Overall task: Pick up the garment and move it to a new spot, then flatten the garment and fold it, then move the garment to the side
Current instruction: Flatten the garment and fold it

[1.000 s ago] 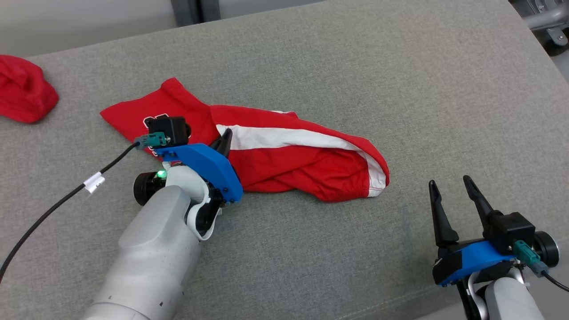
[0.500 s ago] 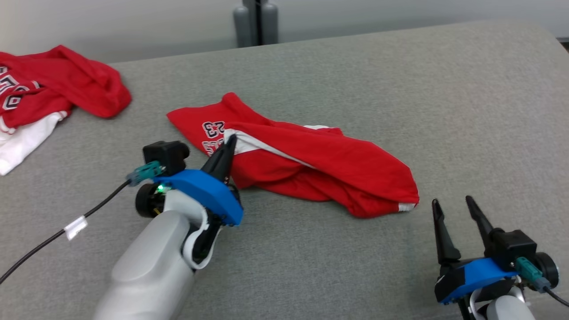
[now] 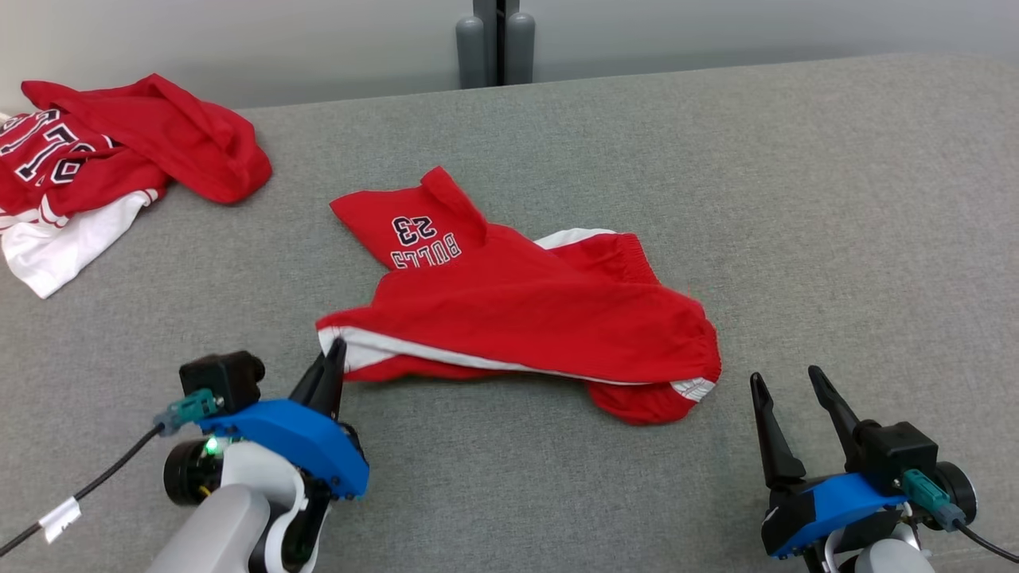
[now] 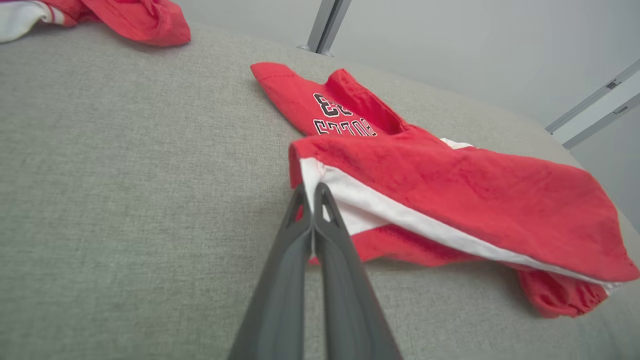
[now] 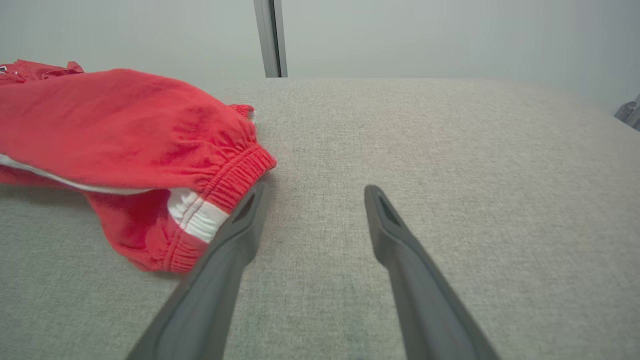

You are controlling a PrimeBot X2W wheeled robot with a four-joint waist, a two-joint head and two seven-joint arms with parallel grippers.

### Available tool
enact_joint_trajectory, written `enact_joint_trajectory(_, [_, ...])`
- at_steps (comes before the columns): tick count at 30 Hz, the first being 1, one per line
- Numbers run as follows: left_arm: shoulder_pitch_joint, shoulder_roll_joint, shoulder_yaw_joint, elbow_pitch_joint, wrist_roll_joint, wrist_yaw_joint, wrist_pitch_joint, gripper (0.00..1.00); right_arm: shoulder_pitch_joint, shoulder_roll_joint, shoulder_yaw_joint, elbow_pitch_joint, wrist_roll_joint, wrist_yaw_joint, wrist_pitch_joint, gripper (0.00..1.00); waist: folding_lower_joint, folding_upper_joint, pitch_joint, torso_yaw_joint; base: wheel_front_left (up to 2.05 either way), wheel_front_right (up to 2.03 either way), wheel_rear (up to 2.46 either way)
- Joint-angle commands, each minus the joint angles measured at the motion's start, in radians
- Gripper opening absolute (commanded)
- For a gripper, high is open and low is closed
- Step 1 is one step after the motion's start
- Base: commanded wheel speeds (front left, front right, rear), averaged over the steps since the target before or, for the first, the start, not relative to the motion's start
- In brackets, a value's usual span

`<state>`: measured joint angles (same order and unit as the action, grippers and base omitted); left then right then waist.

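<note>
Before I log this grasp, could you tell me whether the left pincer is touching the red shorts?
Touching. In the left wrist view the left pincer is shut on the white-trimmed corner of the red shorts.

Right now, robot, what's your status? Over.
Left gripper shut on red shorts, at the corner. Right gripper open, empty. Clothes pile far left, apart.

Logged a head-camera shift over the last second, bringing more of the red clothes pile (image 3: 119, 143) into the upper left. Logged the left gripper (image 3: 334, 356) drawn back toward the robot with the white hem (image 3: 382, 350) of the shorts (image 3: 549, 310) in its grip, dragging that layer over to the near side. Uncovered in full the "23 BULLS" print (image 3: 426, 241), partly hidden before, and turned the white stripe from the top face to the near edge.
</note>
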<state>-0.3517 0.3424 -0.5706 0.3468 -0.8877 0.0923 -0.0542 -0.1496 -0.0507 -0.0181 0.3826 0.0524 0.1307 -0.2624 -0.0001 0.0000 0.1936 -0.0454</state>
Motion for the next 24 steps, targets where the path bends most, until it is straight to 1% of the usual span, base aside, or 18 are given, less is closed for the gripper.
enact_joint_trajectory(1, [0.017, 0.007, -0.001, -0.002, -0.002, 0.012, 0.007, 0.0, -0.002, 0.0, 0.0, 0.003, 0.003, 0.0, -0.004, 1.0, 0.0001, 0.0, 0.0, -0.006, 0.0, 0.0, 0.0])
enact_joint_trajectory(5, [0.046, 0.0, -0.004, 0.032, -0.015, 0.029, 0.017, 0.0, -0.011, 0.0, 0.006, 0.004, 0.002, 0.0, -0.004, 1.0, 0.0001, 0.0, 0.004, -0.024, 0.0, 0.0, 0.0])
enact_joint_trajectory(11, [0.055, -0.022, -0.003, 0.094, -0.015, 0.02, -0.022, 0.0, -0.003, 0.0, -0.006, -0.006, -0.004, 0.0, -0.004, 1.0, 0.0001, 0.0, 0.005, -0.042, 0.0, 0.0, 0.0])
enact_joint_trajectory(12, [0.053, -0.025, -0.002, 0.105, -0.009, 0.022, -0.037, 0.02, -0.001, 0.0, -0.008, -0.007, -0.005, 0.0, -0.004, 1.0, 0.0001, 0.0, 0.003, -0.042, 0.0, 0.0, 0.0])
enact_joint_trajectory(13, [0.052, -0.031, 0.0, 0.116, -0.008, 0.023, -0.051, 0.45, 0.0, 0.0, -0.01, -0.009, -0.004, 0.0, -0.004, 1.0, 0.0001, 0.0, 0.002, -0.042, 0.0, 0.0, 0.0])
enact_joint_trajectory(14, [0.05, -0.037, -0.001, 0.127, -0.004, 0.021, -0.065, 1.0, 0.0, 0.0, -0.012, -0.01, -0.004, 0.0, -0.004, 1.0, 0.0001, 0.0, 0.0, -0.042, 0.0, 0.0, 0.0])
enact_joint_trajectory(19, [0.036, -0.056, -0.013, 0.172, 0.026, 0.01, -0.13, 1.0, 0.0, 0.0, -0.014, -0.019, -0.008, 0.0, -0.004, 1.0, 0.0001, 0.0, -0.017, -0.027, 0.0, 0.0, 0.0])
enact_joint_trajectory(24, [0.029, -0.056, -0.019, 0.185, 0.07, 0.0, -0.184, 1.0, 0.007, 0.0, -0.015, -0.033, -0.018, 0.0, -0.004, 1.0, 0.0001, 0.0, -0.042, -0.003, 0.0, 0.0, 0.0])
